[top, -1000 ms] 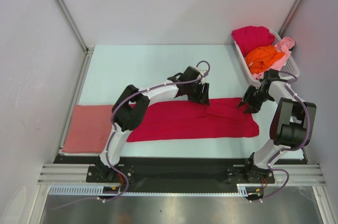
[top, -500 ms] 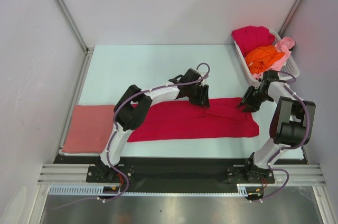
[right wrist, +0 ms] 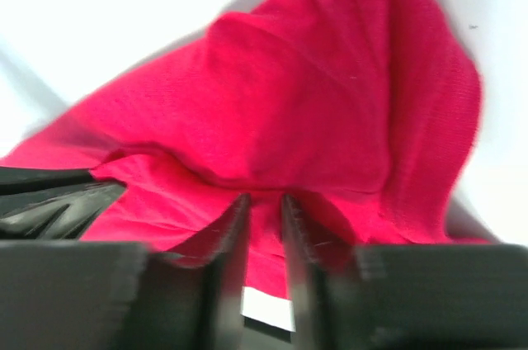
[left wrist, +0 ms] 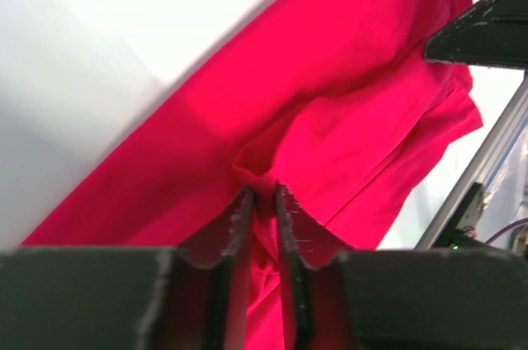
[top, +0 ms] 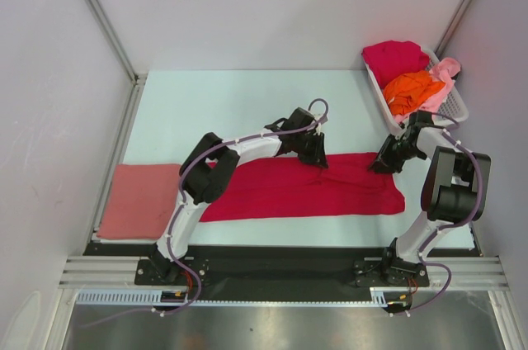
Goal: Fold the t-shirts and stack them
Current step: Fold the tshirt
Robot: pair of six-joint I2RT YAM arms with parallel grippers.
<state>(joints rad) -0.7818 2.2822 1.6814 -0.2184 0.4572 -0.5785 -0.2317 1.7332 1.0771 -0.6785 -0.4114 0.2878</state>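
Note:
A crimson red t-shirt (top: pixel 297 186) lies as a long flat band across the table. My left gripper (top: pixel 318 158) is shut on a pinch of cloth in from its far edge, near the middle; the wrist view shows cloth bunched between the fingers (left wrist: pixel 262 193). My right gripper (top: pixel 382 164) is shut on the same shirt's far right corner, with red cloth between the jaws (right wrist: pixel 264 201). A folded dusty salmon pink t-shirt (top: pixel 139 200) lies at the near left. A second crimson t-shirt (top: pixel 394 58), an orange one (top: pixel 411 90) and a light pink one (top: pixel 445 72) sit in the basket.
The white slotted basket (top: pixel 456 106) stands at the far right, just behind my right arm. Grey walls close the table on the left, back and right. The aluminium rail (top: pixel 280 271) runs along the near edge.
My right gripper has shifted slightly at the shirt's right corner. The left gripper has barely moved. The shirt lies as before.

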